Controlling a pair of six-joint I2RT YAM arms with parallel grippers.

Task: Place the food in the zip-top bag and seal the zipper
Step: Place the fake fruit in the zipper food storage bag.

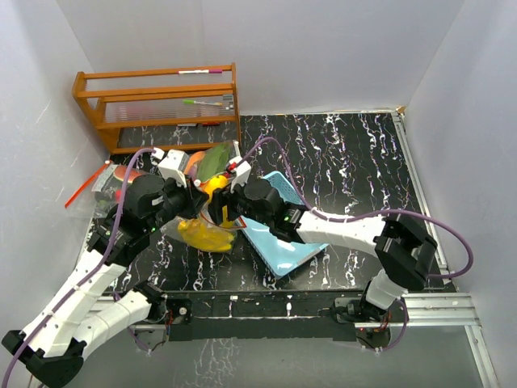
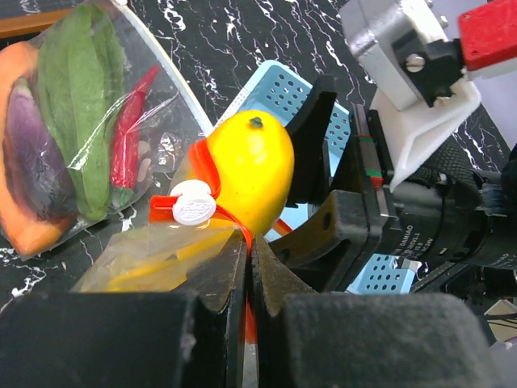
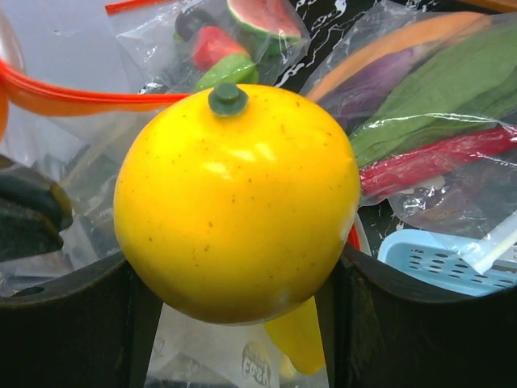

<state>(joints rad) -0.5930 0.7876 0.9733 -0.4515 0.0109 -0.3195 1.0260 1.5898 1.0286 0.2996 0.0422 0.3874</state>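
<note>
Right tool (image 3: 242, 271) grasps a round glossy yellow toy mango (image 3: 234, 194) across its widest part, green stem end pointing away, so the fruit leads into the bag. Left tool (image 2: 249, 255) is clenched on the red zipper strip of a clear plastic zip-top bag (image 2: 145, 263), just beside its white slider (image 2: 192, 204). Judged purpose: to hold the mouth up and open.

Mango sits at that mouth, touching the red rim, not yet released.

Inside this bag: yellow pieces, probably bananas (image 1: 206, 234); the plastic blurs them.

At the back, on the black marbled counter (image 1: 347, 162), a second clear bag holds a purple aubergine (image 2: 28, 153), a green leafy piece (image 2: 77, 105) and a red chilli (image 2: 129, 137). A third holds a watermelon slice (image 3: 262, 14) with red and green pieces.

Light-blue perforated plastic basket (image 1: 279, 238) lies beneath the right arm, contents hidden.
</note>
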